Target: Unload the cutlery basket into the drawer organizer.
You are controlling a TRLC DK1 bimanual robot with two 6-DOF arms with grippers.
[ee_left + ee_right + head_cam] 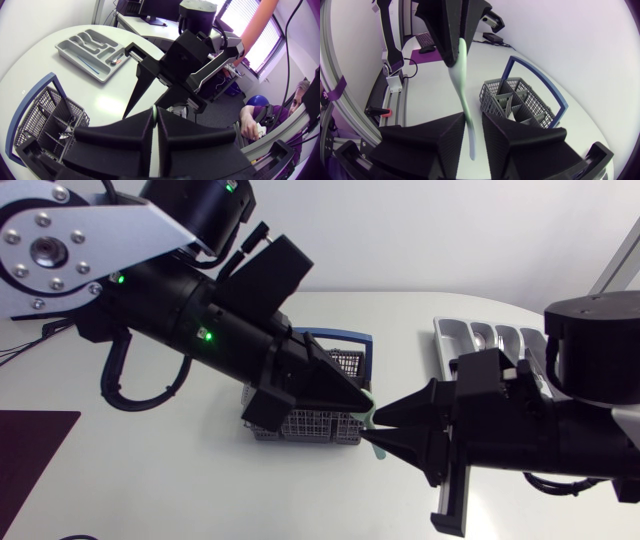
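Clenching a light, stiff, probably slippery green utensil [462, 75] by one end in the left fingers [445, 30], right fingers [435, 135] standing released around its shaft.

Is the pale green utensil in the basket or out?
Out: the left gripper clamps the utensil beside the basket, between the right gripper's open fingers.

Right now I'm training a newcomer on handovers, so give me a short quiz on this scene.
1. Fill in: the basket has a ___ handle.
2. True or false: the left claw is shut on the green utensil.
3. The right claw is: A) open around the utensil B) inside the basket C) shut, holding nothing.
Key: 1 blue; 2 true; 3 A.
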